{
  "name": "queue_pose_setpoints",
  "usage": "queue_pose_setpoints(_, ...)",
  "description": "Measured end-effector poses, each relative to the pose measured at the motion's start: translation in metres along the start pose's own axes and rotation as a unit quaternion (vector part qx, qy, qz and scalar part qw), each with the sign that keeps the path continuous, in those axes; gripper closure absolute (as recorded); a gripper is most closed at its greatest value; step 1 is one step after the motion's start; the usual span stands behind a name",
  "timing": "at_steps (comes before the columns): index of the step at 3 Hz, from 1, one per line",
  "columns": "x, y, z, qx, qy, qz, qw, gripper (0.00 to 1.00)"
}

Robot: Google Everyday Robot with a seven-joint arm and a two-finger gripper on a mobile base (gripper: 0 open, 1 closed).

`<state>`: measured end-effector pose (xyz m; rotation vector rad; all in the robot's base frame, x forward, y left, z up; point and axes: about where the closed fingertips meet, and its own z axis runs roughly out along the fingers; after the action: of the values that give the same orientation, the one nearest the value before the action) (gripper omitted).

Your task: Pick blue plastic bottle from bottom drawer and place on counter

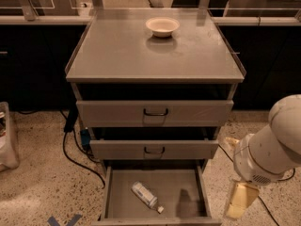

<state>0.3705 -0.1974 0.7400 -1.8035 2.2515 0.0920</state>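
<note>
The blue plastic bottle (pixel 145 195) lies on its side on the floor of the open bottom drawer (pixel 183 185), left of centre, with its cap pointing to the front right. My gripper (pixel 240 201) hangs at the lower right below the white arm joint (pixel 273 147). It is outside the drawer's right wall, apart from the bottle and holding nothing that I can see. The counter (pixel 141 55) is the grey cabinet top above the drawers.
A white bowl (pixel 162 26) stands at the back of the counter. The two upper drawers with black loop handles (pixel 155 112) are slightly pulled out. Black cables (pixel 75 154) run on the speckled floor to the left. A pale plastic bin sits at the far left.
</note>
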Motion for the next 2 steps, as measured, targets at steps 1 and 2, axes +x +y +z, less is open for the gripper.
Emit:
queue_pose_setpoints(1,0.0000,0.0000,0.0001,0.000,0.000,0.000,1.0000,0.00)
queue_pose_setpoints(2,-0.0008,-0.0003,0.0088,0.011,0.007,-0.010,0.9999,0.00)
